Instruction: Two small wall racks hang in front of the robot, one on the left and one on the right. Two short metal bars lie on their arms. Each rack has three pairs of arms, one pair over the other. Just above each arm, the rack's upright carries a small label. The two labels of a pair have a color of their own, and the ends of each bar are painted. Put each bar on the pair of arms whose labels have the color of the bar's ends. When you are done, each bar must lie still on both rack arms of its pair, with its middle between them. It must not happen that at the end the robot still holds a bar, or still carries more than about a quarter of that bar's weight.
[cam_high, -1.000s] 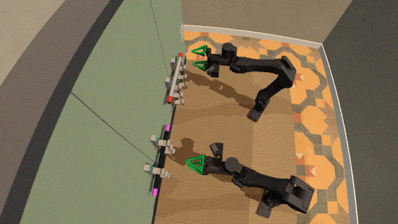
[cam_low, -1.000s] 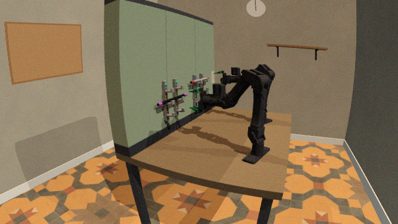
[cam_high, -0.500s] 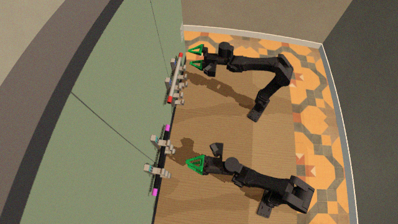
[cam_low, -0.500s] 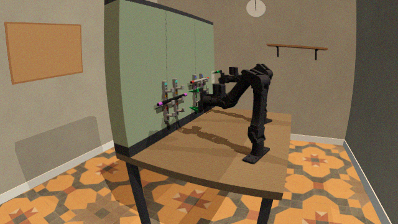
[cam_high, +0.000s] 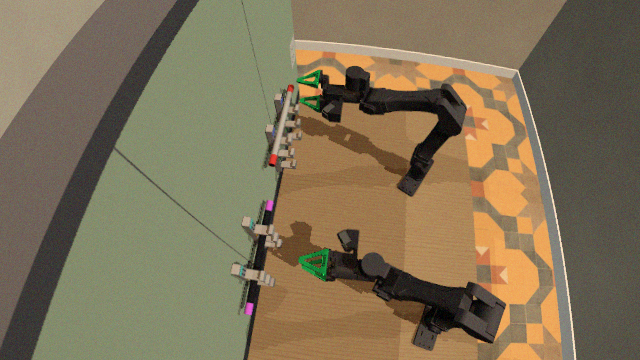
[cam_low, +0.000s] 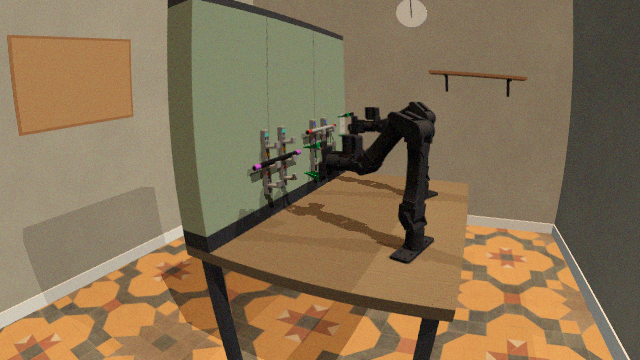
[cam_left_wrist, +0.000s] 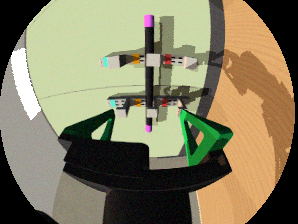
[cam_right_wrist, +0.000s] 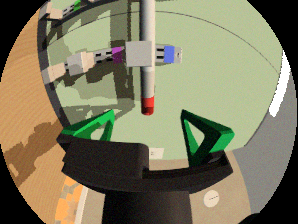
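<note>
The right gripper (cam_high: 300, 91) is hovering open near the wall-side right corner of the tabletop (cam_high: 345, 200); the left gripper (cam_high: 301, 261) is facing the wall-side edge.

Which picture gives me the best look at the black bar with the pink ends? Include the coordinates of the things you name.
The left wrist view: it shows the black bar (cam_high: 259, 253) (cam_low: 277, 160) (cam_left_wrist: 149, 82) face-on, with both pink ends and the two rack arms crossing it. The exterior view shows it whole but small. The top view hides parts behind rack arms. The right wrist view doesn't show it.
</note>
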